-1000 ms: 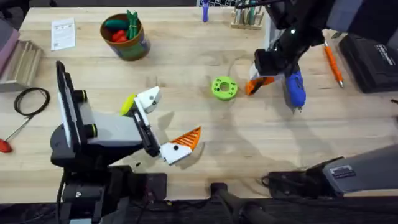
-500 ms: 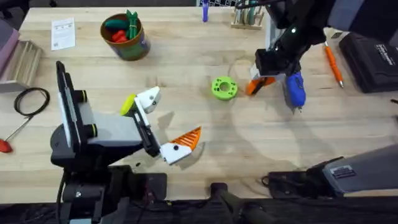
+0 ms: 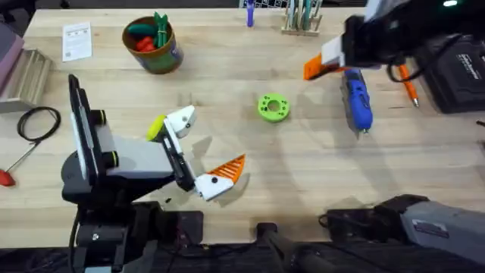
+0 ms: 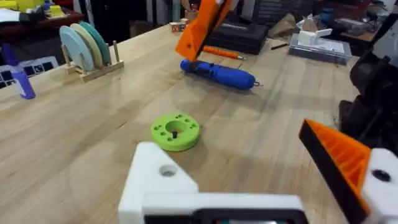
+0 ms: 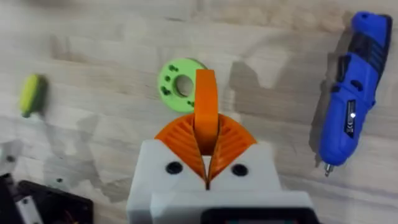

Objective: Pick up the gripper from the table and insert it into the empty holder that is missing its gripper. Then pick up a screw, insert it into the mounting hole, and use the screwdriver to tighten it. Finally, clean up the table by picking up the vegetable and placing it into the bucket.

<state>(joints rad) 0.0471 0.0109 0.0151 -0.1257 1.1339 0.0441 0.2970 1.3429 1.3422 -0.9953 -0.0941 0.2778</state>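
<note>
The right claw (image 5: 206,163) is pinched on the gripper (image 5: 206,112), holding it in the air over the counter (image 3: 303,174) beside the screwdriver (image 3: 356,102). The left claw (image 4: 264,180) gapes wide, its holder (image 4: 158,180) bare. The wedge could twist in that narrow pinch and jam at the holder.

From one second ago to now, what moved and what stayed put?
The right hand has lifted away from the table beside the screwdriver, toward the far edge, carrying the orange gripper clamped between its pads. A second ago it was low at the table by the green disc. The left hand, screwdriver, disc, vegetable and bucket have not moved.
</note>
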